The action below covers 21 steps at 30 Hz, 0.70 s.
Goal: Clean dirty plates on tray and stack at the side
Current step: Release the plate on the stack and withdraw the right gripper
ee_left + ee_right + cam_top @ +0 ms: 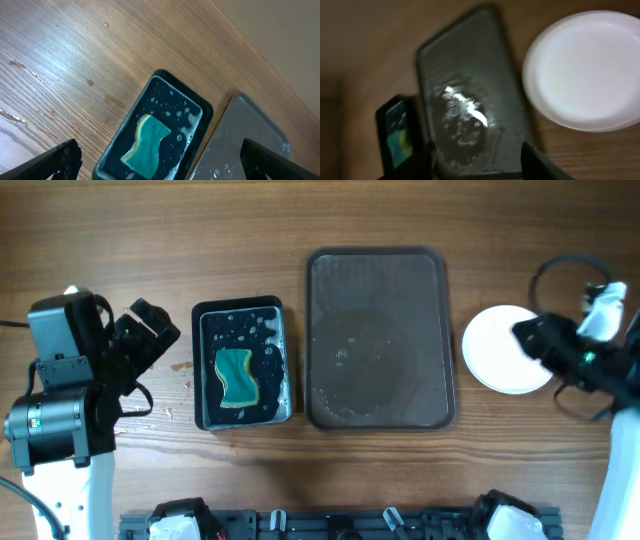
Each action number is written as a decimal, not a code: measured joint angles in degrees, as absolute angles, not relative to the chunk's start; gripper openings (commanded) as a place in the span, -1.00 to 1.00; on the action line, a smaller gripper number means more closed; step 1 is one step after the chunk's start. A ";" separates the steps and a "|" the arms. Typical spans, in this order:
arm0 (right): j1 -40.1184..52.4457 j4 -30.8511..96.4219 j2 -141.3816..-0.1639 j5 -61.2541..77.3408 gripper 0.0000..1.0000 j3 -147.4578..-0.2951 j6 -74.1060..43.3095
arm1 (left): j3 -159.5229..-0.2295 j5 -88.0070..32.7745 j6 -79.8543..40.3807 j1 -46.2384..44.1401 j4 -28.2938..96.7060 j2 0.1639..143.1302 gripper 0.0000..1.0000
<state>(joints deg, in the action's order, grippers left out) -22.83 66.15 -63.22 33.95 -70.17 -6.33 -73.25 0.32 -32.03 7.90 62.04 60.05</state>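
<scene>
The tray (380,290) lies at the table's middle, wet, with no plate on it. It also shows in the left wrist view (250,130) and the right wrist view (465,75). A plain white plate (495,348) sits on the wood to the right of the tray, also in the right wrist view (585,70). I cannot tell how many plates lie under it. My right gripper (530,338) is open and empty over the plate's right edge (480,165). My left gripper (150,330) is open and empty, left of the basin (162,160).
A black basin (240,306) with water holds a green sponge (237,376) just left of the tray, and shows in the left wrist view (197,107). A black cable loop (565,265) lies at the far right. A dark rack (340,525) runs along the front edge.
</scene>
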 measured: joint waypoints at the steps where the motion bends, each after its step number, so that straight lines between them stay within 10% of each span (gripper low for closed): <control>1: -20.08 67.88 -60.14 35.77 0.98 -70.17 -4.62 | -73.25 0.32 -32.03 7.90 62.04 60.05 1.00; 14: -12.82 74.72 -40.47 35.22 0.99 -70.30 -9.61 | -73.25 0.32 -32.03 7.90 62.13 60.05 1.00; 21: -4.58 55.77 -37.06 28.49 0.99 -66.08 4.36 | -73.25 0.32 -32.03 7.90 62.13 60.05 1.00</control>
